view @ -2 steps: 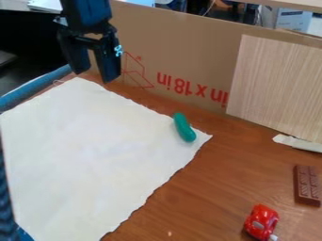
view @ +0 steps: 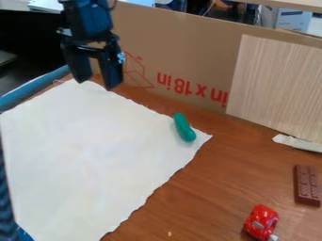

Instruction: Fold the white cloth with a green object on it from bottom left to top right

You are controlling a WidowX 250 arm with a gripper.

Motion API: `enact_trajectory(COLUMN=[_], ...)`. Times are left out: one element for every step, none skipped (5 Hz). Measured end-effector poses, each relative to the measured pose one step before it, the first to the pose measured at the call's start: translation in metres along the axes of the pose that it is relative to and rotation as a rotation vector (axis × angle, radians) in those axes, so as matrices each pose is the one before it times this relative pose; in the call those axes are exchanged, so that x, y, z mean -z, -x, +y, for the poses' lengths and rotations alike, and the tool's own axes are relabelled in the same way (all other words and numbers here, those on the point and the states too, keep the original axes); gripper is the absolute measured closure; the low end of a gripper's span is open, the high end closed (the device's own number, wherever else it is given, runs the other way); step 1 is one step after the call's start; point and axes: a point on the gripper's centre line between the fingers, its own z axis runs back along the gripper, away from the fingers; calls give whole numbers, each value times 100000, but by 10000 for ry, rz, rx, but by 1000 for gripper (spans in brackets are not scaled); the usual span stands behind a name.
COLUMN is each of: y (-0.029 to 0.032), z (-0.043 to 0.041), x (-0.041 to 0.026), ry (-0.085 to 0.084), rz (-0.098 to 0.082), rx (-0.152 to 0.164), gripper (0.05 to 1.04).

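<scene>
The white cloth [view: 94, 155] lies spread flat on the wooden surface [view: 213, 188], with the green object [view: 184, 127] on it near its right-hand corner. The pincer [view: 97, 84], released with its fingers apart, hangs at the cloth's far corner; right of the cloth sit a red toy car [view: 261, 221] and a brown bar [view: 307, 185].

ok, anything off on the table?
Two minor things: the white cloth has a ragged edge facing the red toy car, and a torn-looking pale strip lies at the foot of the wood-grain panel. No spill visible.
</scene>
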Motion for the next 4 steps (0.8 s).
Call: enact_trajectory(y=[-505,588,530,433], z=[1914,3986,3320,3160], x=[-547,-477,244,-173], ry=[-3,344,766,453], rz=[5,-23,534,466], rx=[-372,-104,1183,1373], gripper=[83,83,83,83])
